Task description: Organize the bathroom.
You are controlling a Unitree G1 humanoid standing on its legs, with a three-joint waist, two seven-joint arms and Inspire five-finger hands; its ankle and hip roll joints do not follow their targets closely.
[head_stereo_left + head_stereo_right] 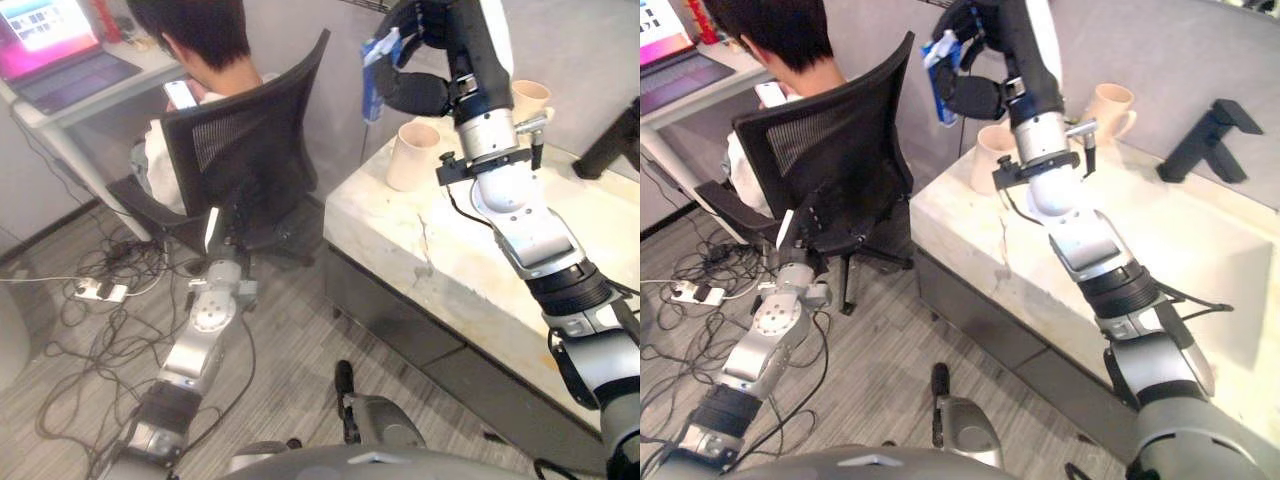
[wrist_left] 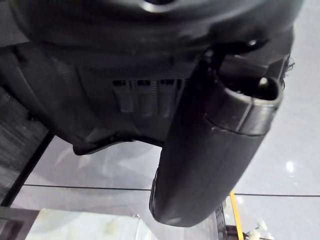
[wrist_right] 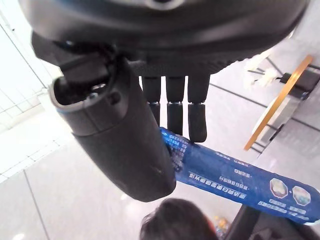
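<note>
Right eye view, right hand [image 1: 975, 95] gripping blue packet [image 1: 943, 70]

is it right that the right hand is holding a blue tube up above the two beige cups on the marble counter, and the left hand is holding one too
Not quite: the left hand holds nothing, as the left wrist view shows. The rest stands: the right hand pinches the blue flat plastic tube above the two beige cups on the pale marble counter.

office with mock bathroom: laptop desk [image 1: 70, 85], mesh chair [image 1: 250, 150], marble sink counter [image 1: 1200, 260].
</note>
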